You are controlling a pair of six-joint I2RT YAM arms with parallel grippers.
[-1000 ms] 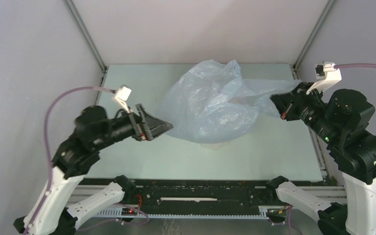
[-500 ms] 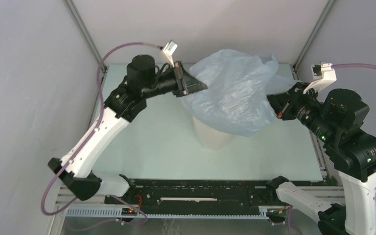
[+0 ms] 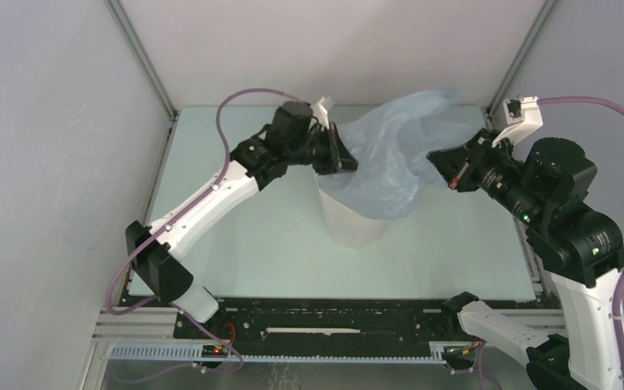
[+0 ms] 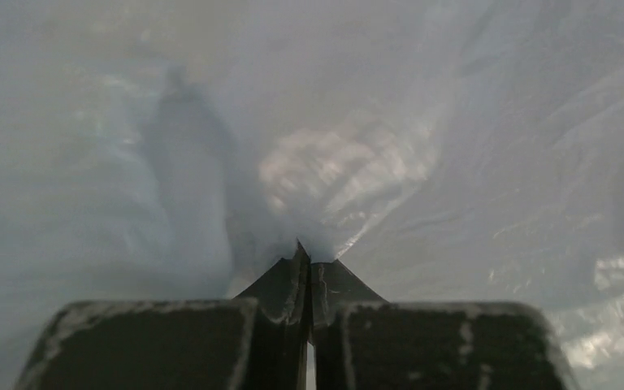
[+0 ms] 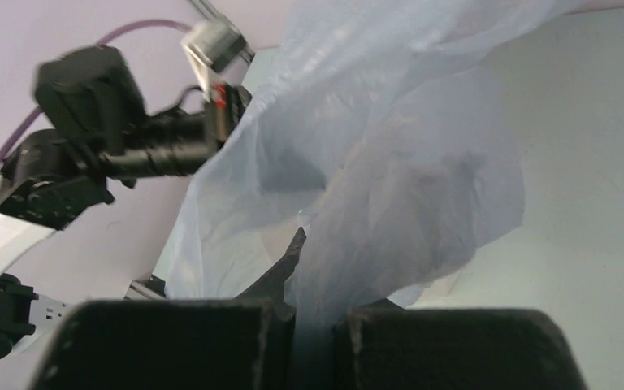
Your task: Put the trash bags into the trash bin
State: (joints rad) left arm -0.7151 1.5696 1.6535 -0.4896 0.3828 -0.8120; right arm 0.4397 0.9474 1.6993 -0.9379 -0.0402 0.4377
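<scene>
The left gripper [image 3: 346,161] has swung down and in beside the white trash bin [image 3: 351,226] and clamped shut on the pale-blue trash bag [image 3: 390,158] just above the bin's rim. The right gripper [image 3: 441,168], on the bin's other side, stays pinched on the film. The bag hangs spread over the bin's mouth, seemingly ready for lowering, though its loose bulk could snag on the rim.

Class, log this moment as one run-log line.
left gripper: shut on bag | right gripper: shut on bag | bag: stretched between both, over bin
</scene>
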